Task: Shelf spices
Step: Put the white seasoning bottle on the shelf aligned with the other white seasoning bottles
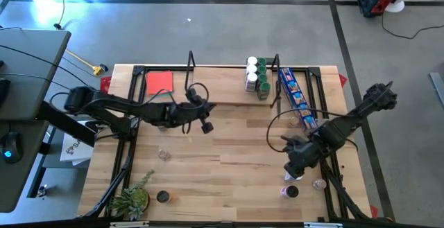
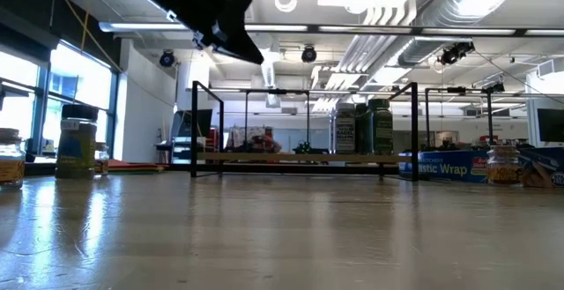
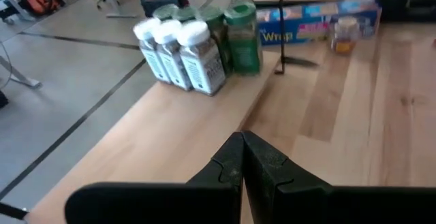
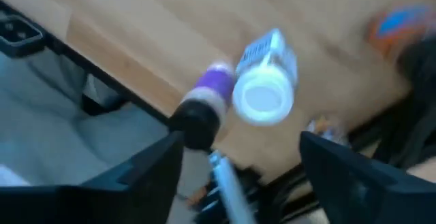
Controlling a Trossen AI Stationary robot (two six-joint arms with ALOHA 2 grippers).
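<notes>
On my left, the left claw (image 1: 206, 126) hangs above the middle of the table (image 1: 229, 159), just in front of the shelf (image 1: 222, 93), with its fingers pressed together on nothing. It can wait there. On the shelf near the right upright, a cluster of jars (image 1: 256, 77) with white and green tops already stands. Loose jars remain: one on the left side of the table (image 1: 164, 154), a dark-topped one (image 1: 162, 197) by the plant (image 1: 132, 199), and a few near the front right corner.

That corner is where I am working. The right claw (image 1: 292, 174) hovers over it with its fingers spread wide, holding nothing. Its wrist camera looks down on a white-capped jar (image 4: 264, 88) and a purple jar with a black cap (image 4: 201, 108), touching or nearly so, close to the table edge.

I judge the next move is to grasp the white-capped one. I would centre it between the fingers, come straight down, and keep the near finger from nudging the purple jar off the edge. Then close on the body, not the cap.
</notes>
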